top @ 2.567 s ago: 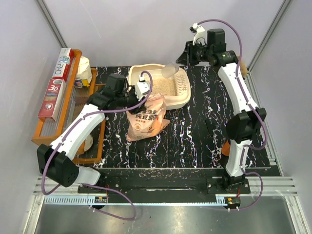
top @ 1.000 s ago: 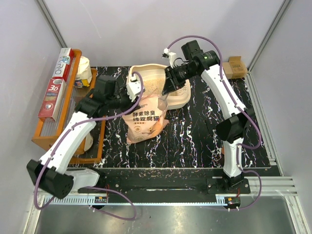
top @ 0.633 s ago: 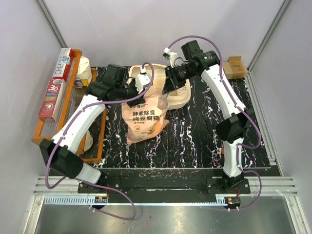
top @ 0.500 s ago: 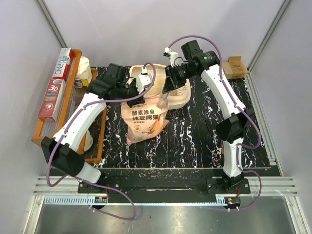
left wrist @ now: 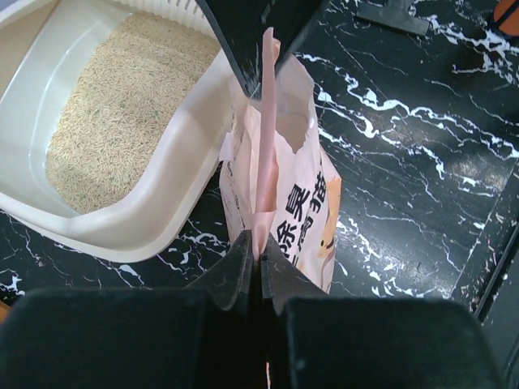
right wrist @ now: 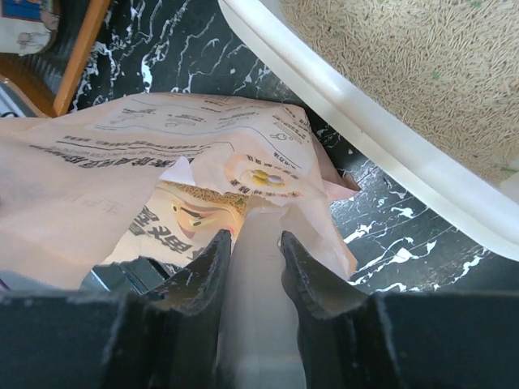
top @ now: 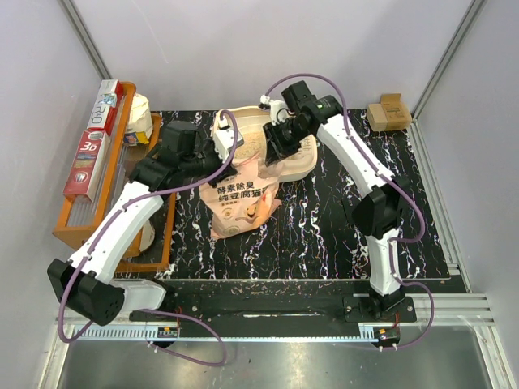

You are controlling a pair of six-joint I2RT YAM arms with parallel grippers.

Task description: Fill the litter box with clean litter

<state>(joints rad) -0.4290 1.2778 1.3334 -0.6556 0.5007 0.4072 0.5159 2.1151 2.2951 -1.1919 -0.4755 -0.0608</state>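
The cream litter box [top: 305,165] stands at the back middle of the table, with pale clean litter [left wrist: 122,105] spread over its floor [right wrist: 422,57]. A pink-and-white bag [top: 243,198] stands upright against its near rim. My left gripper [left wrist: 261,245] is shut on the bag's pink top edge [left wrist: 266,121] and holds the mouth up. My right gripper [right wrist: 255,239] is shut on the handle of a translucent white scoop [right wrist: 258,275]. The scoop's front end pokes into the torn bag mouth [right wrist: 243,198] and is hidden inside. From the top view both grippers, left [top: 235,156] and right [top: 273,151], meet over the bag top.
An orange wooden tray [top: 166,235] runs along the left edge, holding boxes of wrap [top: 96,142] and a white roll [top: 139,113]. A small cardboard box [top: 386,112] sits at the back right corner. The black marbled tabletop [top: 340,227] lies in front of the bag.
My left gripper has closed on the bag's top edge. My right arm has swung left from the back right and brought the scoop down into the bag mouth.
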